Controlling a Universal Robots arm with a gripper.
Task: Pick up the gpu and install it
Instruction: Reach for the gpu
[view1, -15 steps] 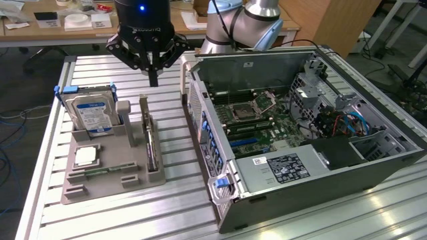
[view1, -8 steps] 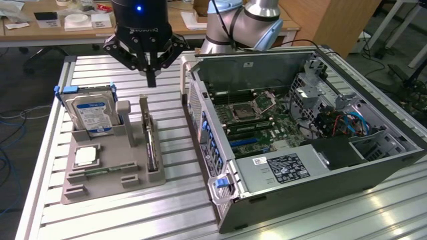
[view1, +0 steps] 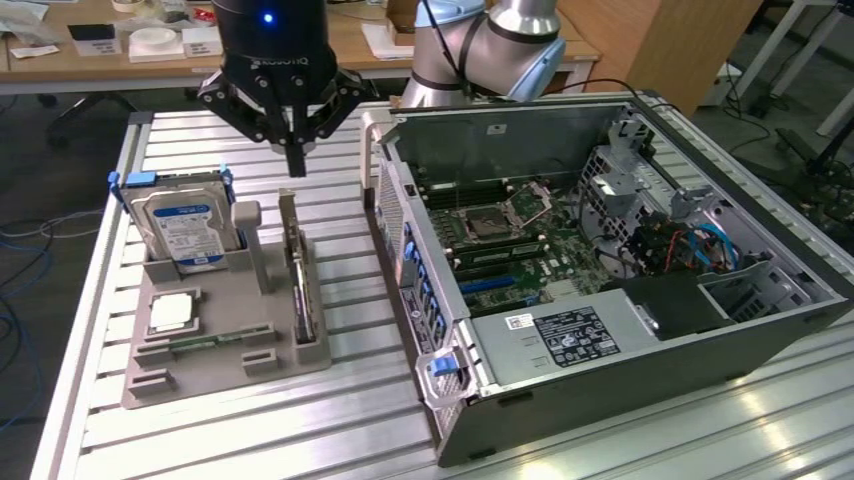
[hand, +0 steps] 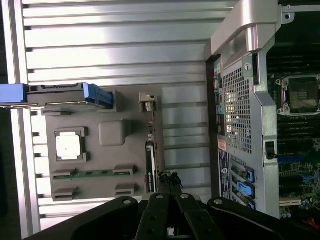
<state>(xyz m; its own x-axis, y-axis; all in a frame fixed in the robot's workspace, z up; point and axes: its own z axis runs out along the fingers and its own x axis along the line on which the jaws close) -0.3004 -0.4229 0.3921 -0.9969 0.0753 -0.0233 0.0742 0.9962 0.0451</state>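
Observation:
The gpu (view1: 302, 275) is a thin dark card standing on edge in a slot of the grey holder tray (view1: 214, 385), with its metal bracket end toward the far side. From the wrist camera the gpu (hand: 149, 162) appears as a narrow dark strip on the tray (hand: 130, 160). My gripper (view1: 295, 160) hangs above the near half of the card, clear of it. Its black fingers meet at a point, shut with nothing between them. In the wrist view the gripper (hand: 169, 181) sits just over the card's near end.
A hard drive (view1: 187, 225) with a blue-white label stands upright in the tray, with a silver processor (view1: 174, 312) and a memory stick (view1: 200, 345) beside it. The open computer case (view1: 747, 180) lies to the exterior view's right on the ribbed aluminium table (view1: 267, 440), its motherboard (view1: 534, 240) exposed.

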